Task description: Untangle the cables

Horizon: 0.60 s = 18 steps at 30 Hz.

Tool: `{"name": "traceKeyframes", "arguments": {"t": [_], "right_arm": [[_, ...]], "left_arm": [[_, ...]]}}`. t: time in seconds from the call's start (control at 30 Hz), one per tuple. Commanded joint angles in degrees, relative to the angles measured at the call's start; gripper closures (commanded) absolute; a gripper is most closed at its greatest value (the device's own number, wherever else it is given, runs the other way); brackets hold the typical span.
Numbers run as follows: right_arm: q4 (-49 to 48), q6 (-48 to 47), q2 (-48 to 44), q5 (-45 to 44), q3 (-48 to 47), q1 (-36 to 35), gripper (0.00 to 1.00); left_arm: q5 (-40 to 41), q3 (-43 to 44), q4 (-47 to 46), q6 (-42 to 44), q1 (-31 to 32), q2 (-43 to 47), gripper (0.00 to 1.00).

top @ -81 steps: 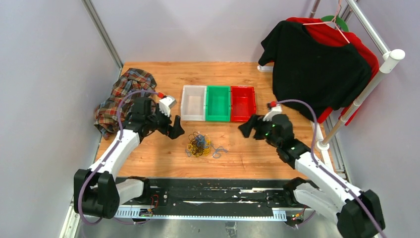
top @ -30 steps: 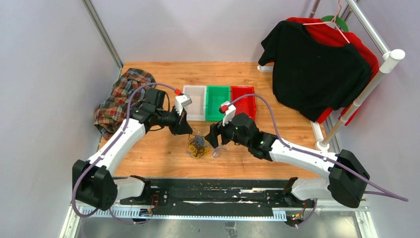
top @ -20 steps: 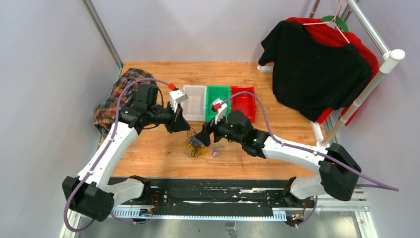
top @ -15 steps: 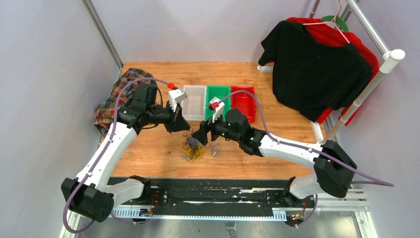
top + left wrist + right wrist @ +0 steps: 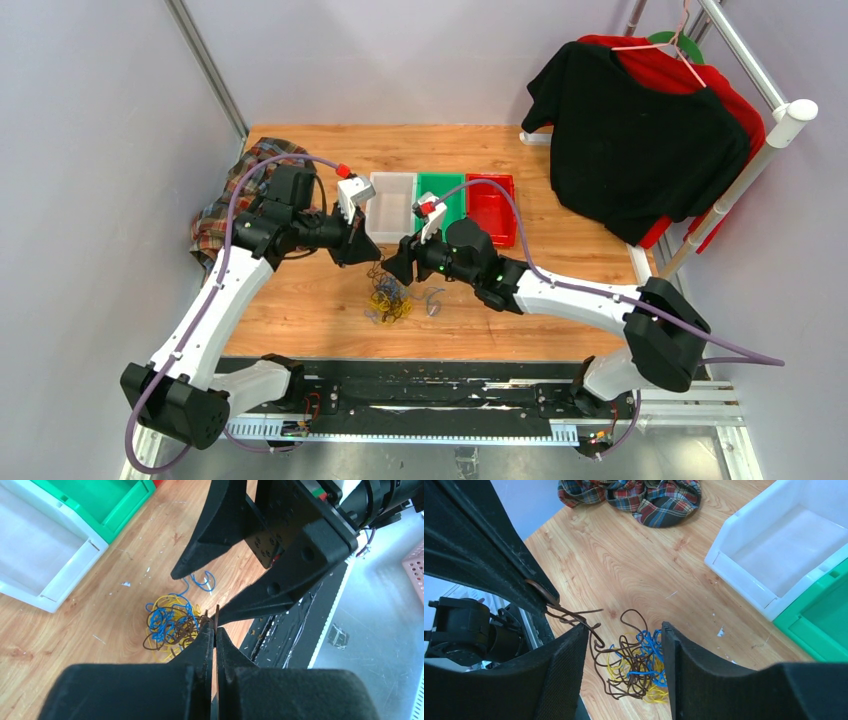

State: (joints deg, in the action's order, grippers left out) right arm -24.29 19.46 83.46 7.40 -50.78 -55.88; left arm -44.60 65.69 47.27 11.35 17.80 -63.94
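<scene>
Our left gripper (image 5: 215, 630) is pinched tight on one brown cable (image 5: 573, 617), strung up from the cables (image 5: 636, 667) heaped on the table (image 5: 624, 555). They look light, limp and snag-prone. Our right gripper (image 5: 624, 630), jaws apart and seemingly empty, should take that strand lower down.

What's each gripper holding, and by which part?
Left gripper pinches a brown cable by its upper end; right gripper, open, holds nothing.

Wooden table (image 5: 450, 150), tangled cables (image 5: 388, 300), three bins (image 5: 392, 205), crumpled plaid shirt (image 5: 212, 228)
</scene>
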Motion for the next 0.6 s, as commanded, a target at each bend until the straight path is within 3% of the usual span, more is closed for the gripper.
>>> {"name": "traceKeyframes", "arguments": {"t": [0.0, 0.13, 0.27, 0.47, 0.57], "right_arm": [[-2.6, 2.1, -0.2, -1.7, -0.3, -0.6, 0.48], [-5.2, 3.6, 0.8, -1.9, -0.1, -0.8, 0.49], [-18.1, 5.1, 1.3, -2.9, 5.0, -1.1, 0.49], [-27.9, 7.2, 3.2, -2.1, 7.5, -1.7, 0.49], [-28.3, 7.6, 3.5, -2.2, 7.5, -1.9, 0.6]], "left_arm": [[-1.7, 1.5, 1.4, -0.2, 0.4, 0.9, 0.99], [-3.0, 5.0, 4.1, 0.2, 0.4, 0.7, 0.99], [-3.8, 8.3, 6.3, 0.0, 0.3, 1.0, 0.99], [-4.4, 8.0, 6.3, -0.7, 0.4, 1.6, 0.99], [-4.3, 7.9, 6.4, -1.1, 0.4, 1.3, 0.99]]}}
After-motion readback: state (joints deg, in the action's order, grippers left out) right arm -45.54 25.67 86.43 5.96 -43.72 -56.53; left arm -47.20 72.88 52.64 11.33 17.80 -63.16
